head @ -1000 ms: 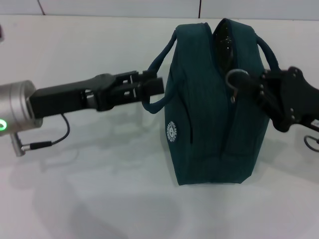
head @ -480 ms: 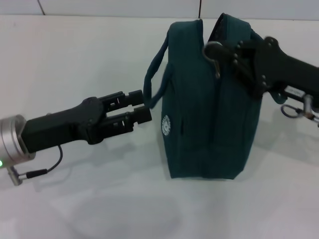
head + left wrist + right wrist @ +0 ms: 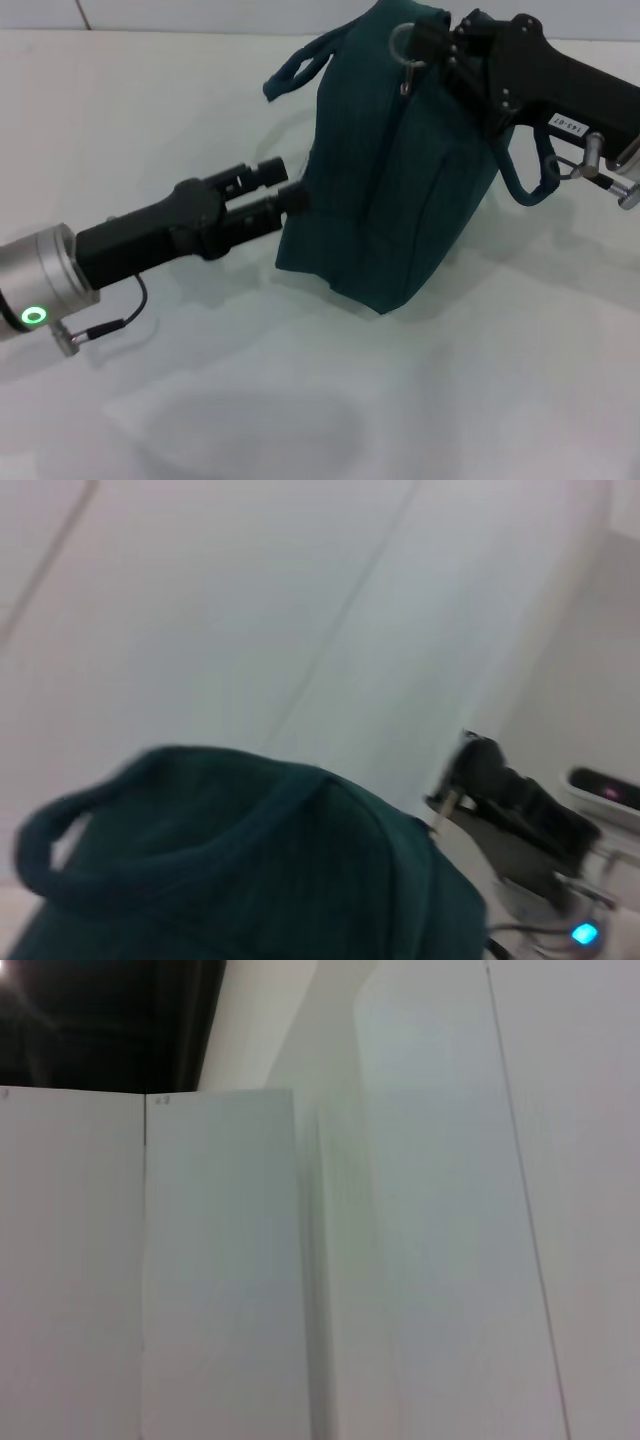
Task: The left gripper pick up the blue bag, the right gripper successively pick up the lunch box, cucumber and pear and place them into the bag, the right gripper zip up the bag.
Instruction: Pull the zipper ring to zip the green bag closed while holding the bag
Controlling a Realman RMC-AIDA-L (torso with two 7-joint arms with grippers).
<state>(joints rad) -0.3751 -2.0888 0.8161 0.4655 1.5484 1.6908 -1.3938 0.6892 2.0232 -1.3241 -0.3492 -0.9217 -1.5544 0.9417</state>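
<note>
Blue bag [image 3: 400, 170] sits tilted on the white worktop [image 3: 300, 400], upper centre of the head view, top leaning toward 1 o'clock; one loop handle [image 3: 298, 70] sticks out at the bag's 10 o'clock, the other hangs at its 3 o'clock under the right arm.

Right hand [image 3: 425, 45] at the bag's 12 o'clock, at the top seam beside the metal ring pull [image 3: 402, 40]; it looks clenched on the zipper tab, though the contact itself is not clear; an open gap shows along the visible top edge.

Left hand [image 3: 285, 190] at the bag's 9 o'clock, tips against the fabric side wall, fingers apart, gripping nothing.

Judgement: late stage, zipping near its end; lunch box, cucumber and pear nowhere in view, presumably inside the bag, cannot confirm.

Left wrist view: bag fabric and handle close up, right arm beyond.

Surface: plain matte white, faint seams along the far edge; right wrist view gives only pale panels and a dark patch of room.
</note>
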